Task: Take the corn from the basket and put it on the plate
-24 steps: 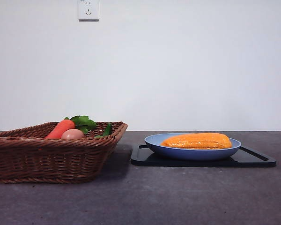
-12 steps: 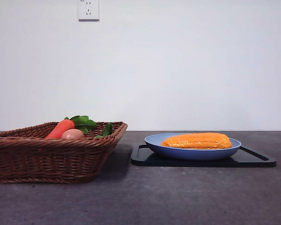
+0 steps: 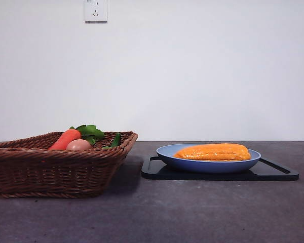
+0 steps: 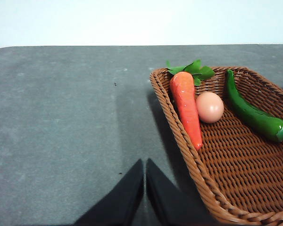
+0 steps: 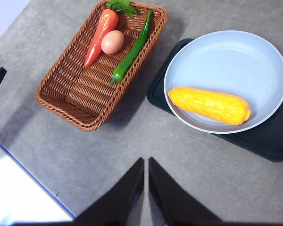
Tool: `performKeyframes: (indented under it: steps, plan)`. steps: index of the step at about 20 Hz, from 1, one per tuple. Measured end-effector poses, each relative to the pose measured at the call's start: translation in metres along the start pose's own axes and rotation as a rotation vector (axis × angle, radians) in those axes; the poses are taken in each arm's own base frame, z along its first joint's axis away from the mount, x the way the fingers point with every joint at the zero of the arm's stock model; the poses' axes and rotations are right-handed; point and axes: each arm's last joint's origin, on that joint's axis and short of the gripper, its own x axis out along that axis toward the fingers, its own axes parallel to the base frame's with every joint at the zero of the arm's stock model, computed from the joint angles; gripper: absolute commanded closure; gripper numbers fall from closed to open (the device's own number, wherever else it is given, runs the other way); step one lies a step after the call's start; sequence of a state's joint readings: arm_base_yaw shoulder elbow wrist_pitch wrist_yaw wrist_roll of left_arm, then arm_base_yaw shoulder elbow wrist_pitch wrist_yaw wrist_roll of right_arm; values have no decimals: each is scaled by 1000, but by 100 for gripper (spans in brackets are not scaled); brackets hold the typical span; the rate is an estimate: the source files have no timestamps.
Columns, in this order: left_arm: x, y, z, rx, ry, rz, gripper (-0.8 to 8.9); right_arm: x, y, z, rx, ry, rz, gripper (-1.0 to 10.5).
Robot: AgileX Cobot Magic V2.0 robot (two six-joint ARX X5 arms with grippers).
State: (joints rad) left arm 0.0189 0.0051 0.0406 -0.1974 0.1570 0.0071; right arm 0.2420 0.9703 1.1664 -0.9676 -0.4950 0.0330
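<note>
The orange-yellow corn lies on its side in the light blue plate, which rests on a black tray. To the left stands the brown wicker basket. My right gripper hangs shut high above the table, nearer than the plate and basket, holding nothing. Beside the basket's outer rim, my left gripper is shut over bare table. Neither gripper shows in the front view.
In the basket lie a carrot with green leaves, a pinkish egg and a long green pepper. A wall socket is on the white wall behind.
</note>
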Motion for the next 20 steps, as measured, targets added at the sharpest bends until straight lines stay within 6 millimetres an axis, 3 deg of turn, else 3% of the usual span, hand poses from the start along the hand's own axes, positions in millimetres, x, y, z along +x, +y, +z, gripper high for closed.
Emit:
performKeyframes:
  steps: [6, 9, 11, 13, 16, 20]
  plan:
    - [0, 0, 0, 0, 0, 0, 806, -3, -1, 4, -45, -54, -35, 944]
    - [0, 0, 0, 0, 0, 0, 806, -31, -3, 1, -154, -272, -243, 944]
    - [0, 0, 0, 0, 0, 0, 806, -47, -2, -15, -189, -407, -312, 944]
    - [0, 0, 0, 0, 0, 0, 806, -50, -6, -41, -208, -499, -371, 944]
    - [0, 0, 0, 0, 0, 0, 806, -41, -18, -80, -214, -647, -559, 944]
    - [0, 0, 0, 0, 0, 0, 806, -25, -34, -109, -190, -756, -740, 944]
